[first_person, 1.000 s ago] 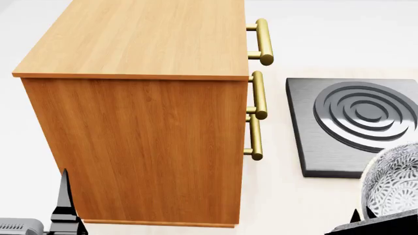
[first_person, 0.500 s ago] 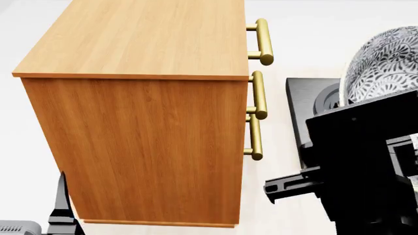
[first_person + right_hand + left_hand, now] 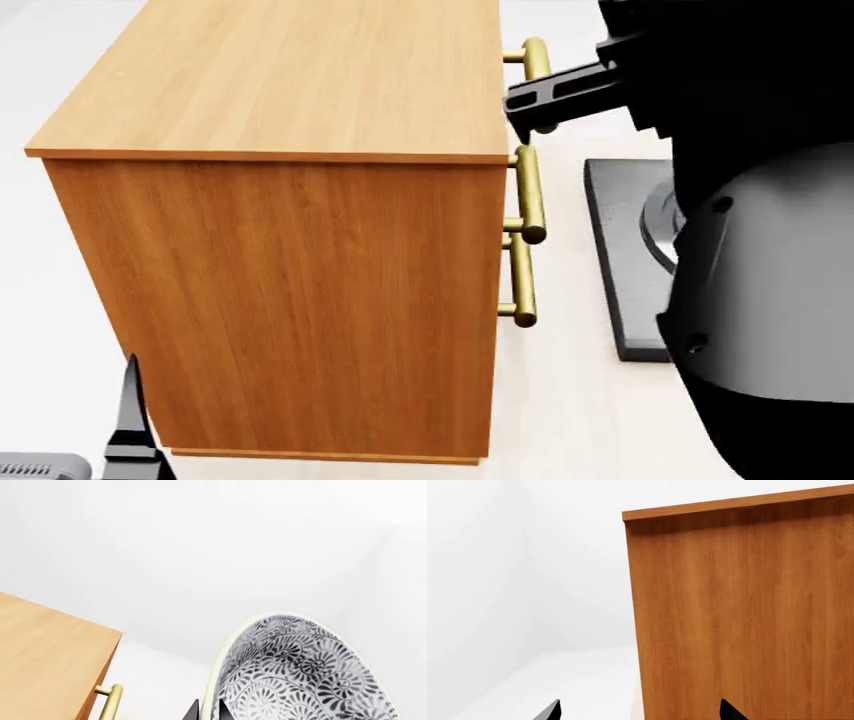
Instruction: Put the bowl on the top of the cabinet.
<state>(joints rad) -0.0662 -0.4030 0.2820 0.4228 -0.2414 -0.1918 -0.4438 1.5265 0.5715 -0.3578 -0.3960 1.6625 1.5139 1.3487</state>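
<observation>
The bowl point(image 3: 300, 672) was up in the air, clamped at its rim by the right gripper point(image 3: 208, 711), whose fingers pinched the wall, beside and slightly above the cabinet point(image 3: 287, 80) on its handle side. It showed only in the right wrist view; in the head view it was out of frame, past the top edge. The likely risk: the tilted bowl could clip the top edge or the handles point(image 3: 530, 195) while crossing over, or slip from a rim pinch. The left gripper point(image 3: 637, 712) hung low by the cabinet's side, fingers spread and empty, above the worktop point(image 3: 574, 400)
</observation>
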